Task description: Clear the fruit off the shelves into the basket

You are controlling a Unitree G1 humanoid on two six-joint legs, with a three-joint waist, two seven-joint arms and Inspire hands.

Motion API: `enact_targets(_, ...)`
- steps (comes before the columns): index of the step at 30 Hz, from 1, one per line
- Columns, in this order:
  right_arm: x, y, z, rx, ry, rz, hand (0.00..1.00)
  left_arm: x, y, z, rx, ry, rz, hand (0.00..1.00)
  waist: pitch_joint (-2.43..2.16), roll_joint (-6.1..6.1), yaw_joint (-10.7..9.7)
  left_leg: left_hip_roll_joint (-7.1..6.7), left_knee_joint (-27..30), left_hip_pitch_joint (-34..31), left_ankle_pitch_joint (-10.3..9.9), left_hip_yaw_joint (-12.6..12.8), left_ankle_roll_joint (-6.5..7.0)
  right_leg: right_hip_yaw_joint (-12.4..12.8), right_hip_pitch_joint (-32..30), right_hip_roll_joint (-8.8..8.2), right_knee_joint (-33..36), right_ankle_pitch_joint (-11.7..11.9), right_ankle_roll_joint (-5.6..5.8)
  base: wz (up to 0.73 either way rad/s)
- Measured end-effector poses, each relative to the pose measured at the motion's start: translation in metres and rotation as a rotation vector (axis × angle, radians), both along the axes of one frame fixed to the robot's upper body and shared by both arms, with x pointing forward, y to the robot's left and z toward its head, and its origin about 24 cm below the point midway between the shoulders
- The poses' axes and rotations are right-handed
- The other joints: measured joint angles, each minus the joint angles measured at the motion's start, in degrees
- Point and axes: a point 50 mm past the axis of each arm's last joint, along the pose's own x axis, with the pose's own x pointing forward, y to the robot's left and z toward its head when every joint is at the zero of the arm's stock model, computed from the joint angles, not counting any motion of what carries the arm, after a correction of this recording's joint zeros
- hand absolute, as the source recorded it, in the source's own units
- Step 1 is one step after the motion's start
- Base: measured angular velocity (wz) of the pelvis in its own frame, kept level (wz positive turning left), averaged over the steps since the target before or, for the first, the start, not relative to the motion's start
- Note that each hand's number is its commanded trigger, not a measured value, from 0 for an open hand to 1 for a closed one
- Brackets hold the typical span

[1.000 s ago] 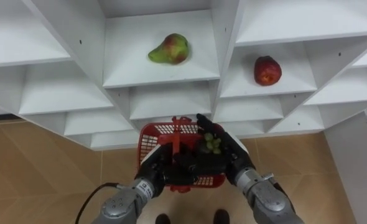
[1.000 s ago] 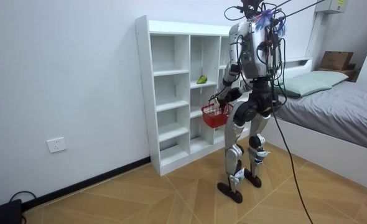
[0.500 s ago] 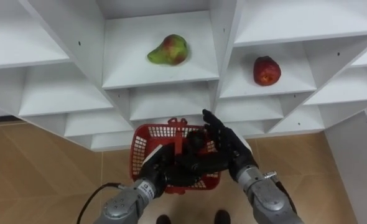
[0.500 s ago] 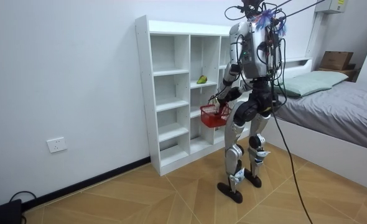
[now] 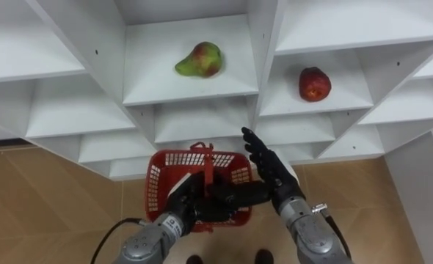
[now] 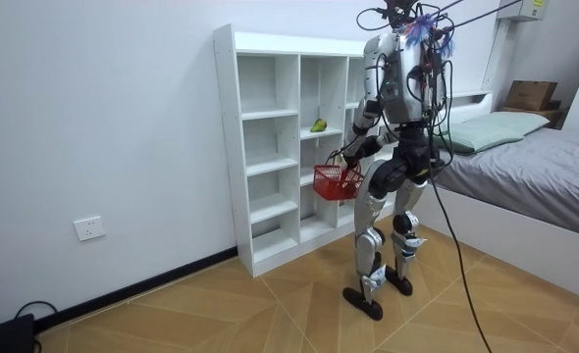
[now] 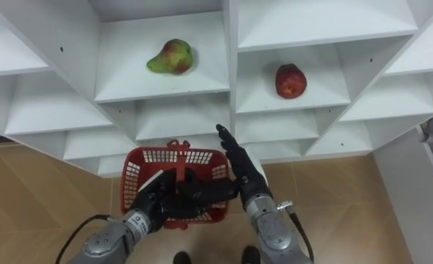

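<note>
Left robot hand point(image 5: 181, 209) is clenching round the handle of the red basket point(image 5: 174, 163), holding it low in the centre of the frame, in front of the closet's lower shelves. Right robot hand point(image 5: 266, 167) is hovering just beside the basket's right rim, fingers straight and released, grasping nothing. What is lying inside the basket I cannot tell, since the hands are covering most of it.

The fruits left to collect are sitting higher up. A green-and-red pear point(image 5: 200, 59) is lying on the shelf at upper centre. A red apple point(image 5: 315, 83) is resting in the next compartment to the right, with a white upright panel between them.

By the look of it, the robot is between picks. The next move is calling for the free right hand to rise and reach into a compartment, probably the apple's, which is on that side. Shelf edges and the divider are narrowing the way in.

In the room view the robot is standing close before the white closet point(image 6: 226, 147), with a bed point(image 6: 535, 162) at the frame's right.
</note>
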Motion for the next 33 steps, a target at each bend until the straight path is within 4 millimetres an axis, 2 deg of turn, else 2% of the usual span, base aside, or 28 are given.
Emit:
enact_targets(14, -0.002, 0.001, 0.003, -0.054, -0.045, 0.011, 0.00, -0.001, 0.003, -0.001, 0.022, -0.004, -0.008, 1.00, 0.01, 0.01, 0.41, -0.01, -0.30, 0.13, 0.00, 0.10, 0.00, 0.47, -0.17, 0.09, -0.07, 0.02, 0.01, -0.01)
enact_targets(21, 0.000, 0.002, 0.008, -0.101, -0.086, 0.045, 0.00, -0.001, 0.005, -0.001, 0.045, -0.017, -0.023, 1.00, 0.04, -0.03, 1.81, 0.00, -1.19, 0.84, 0.08, 0.76, -0.12, 0.88, -0.19, 0.17, -0.21, 0.02, 0.00, -0.05)
enact_targets(30, 0.000, 0.005, 0.010, -0.193, -0.101, 0.118, 0.00, -0.007, 0.010, -0.010, 0.066, 0.026, -0.026, 1.00, 0.35, -0.53, 3.40, -0.07, -1.29, 1.39, 0.09, 0.57, -0.11, 0.60, 0.77, 0.19, -0.73, 0.00, 0.03, 0.01)
enact_targets(33, -0.001, 0.008, 0.010, -0.222, -0.108, 0.149, 0.00, -0.009, 0.013, -0.012, 0.084, 0.033, -0.041, 1.00, 0.44, -1.08, 3.52, -0.16, -1.75, 2.11, 0.22, 0.09, -0.12, 0.08, 1.86, 0.16, -1.15, -0.02, 0.08, 0.10)
